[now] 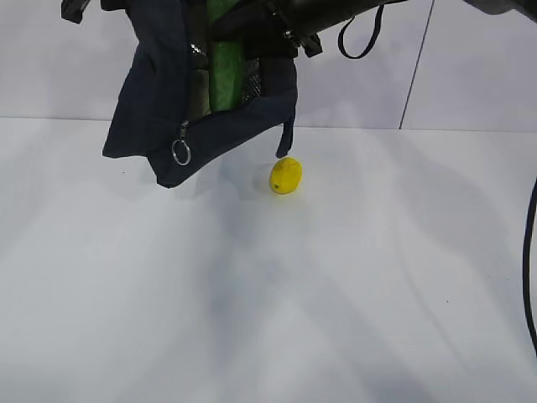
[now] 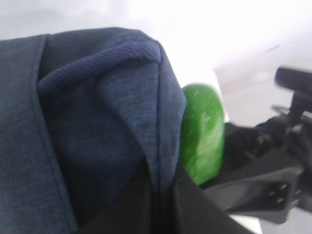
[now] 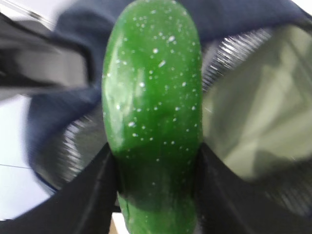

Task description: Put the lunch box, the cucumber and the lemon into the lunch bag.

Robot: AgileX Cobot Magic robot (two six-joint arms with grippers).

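Cucumber [image 3: 152, 122]: clamped in right pincer [image 3: 153, 161], over lunch bag [image 1: 151, 101]
Left pincer [image 2: 161, 204]: closed on bag fabric
Lemon [image 1: 285, 175]: on bench [image 1: 336, 294]

The exterior camera looks down at a slant across the white table [image 1: 352, 294]. The left wrist camera sits tight against the lunch bag [image 2: 87, 146], the right wrist camera tight on the cucumber [image 3: 153, 122]; all three catch both.

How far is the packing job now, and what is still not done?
Done: the lunch box is in the bag. In hand: the right claw holds the cucumber at the lunch bag opening, the left claw holding the bag up. Left: the lemon on the table.
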